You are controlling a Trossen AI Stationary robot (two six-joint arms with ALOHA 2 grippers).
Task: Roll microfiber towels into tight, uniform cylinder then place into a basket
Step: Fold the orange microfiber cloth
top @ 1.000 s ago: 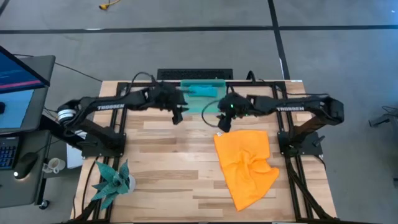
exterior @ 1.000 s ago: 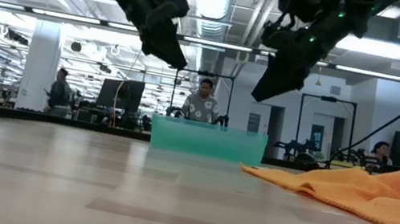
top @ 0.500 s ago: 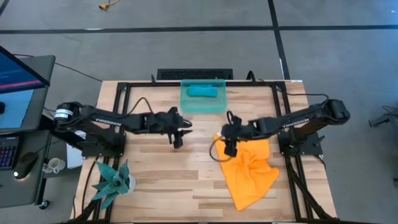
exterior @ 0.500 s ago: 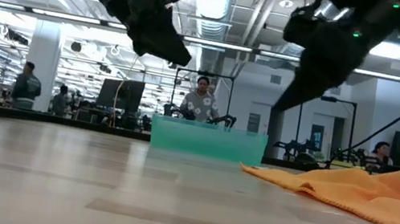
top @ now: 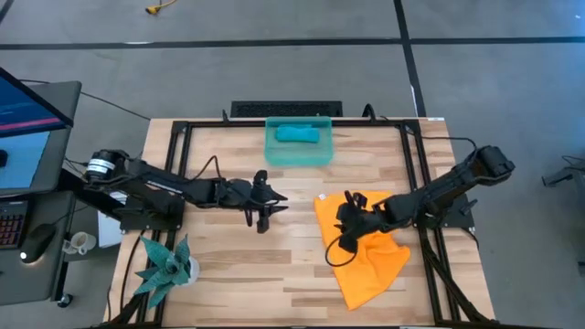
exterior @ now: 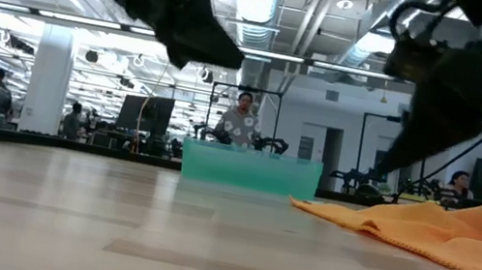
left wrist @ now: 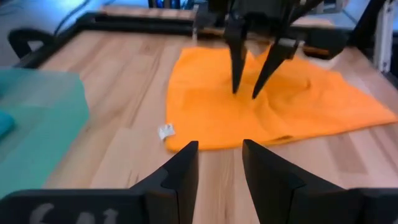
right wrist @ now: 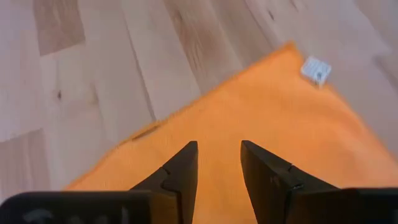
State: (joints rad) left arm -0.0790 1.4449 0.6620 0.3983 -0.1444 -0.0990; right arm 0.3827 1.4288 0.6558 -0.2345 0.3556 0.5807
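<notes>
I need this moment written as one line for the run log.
right claw: open, above bright orange microfiber towel | left claw: open, over bare table | teal-blue rolled towel: inside translucent teal-green plastic basket

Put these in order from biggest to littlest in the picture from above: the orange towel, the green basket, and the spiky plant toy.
1. Orange towel, the biggest.
2. and 3. Green basket and spiky plant toy look about alike from above, so no ranking between them.
</notes>
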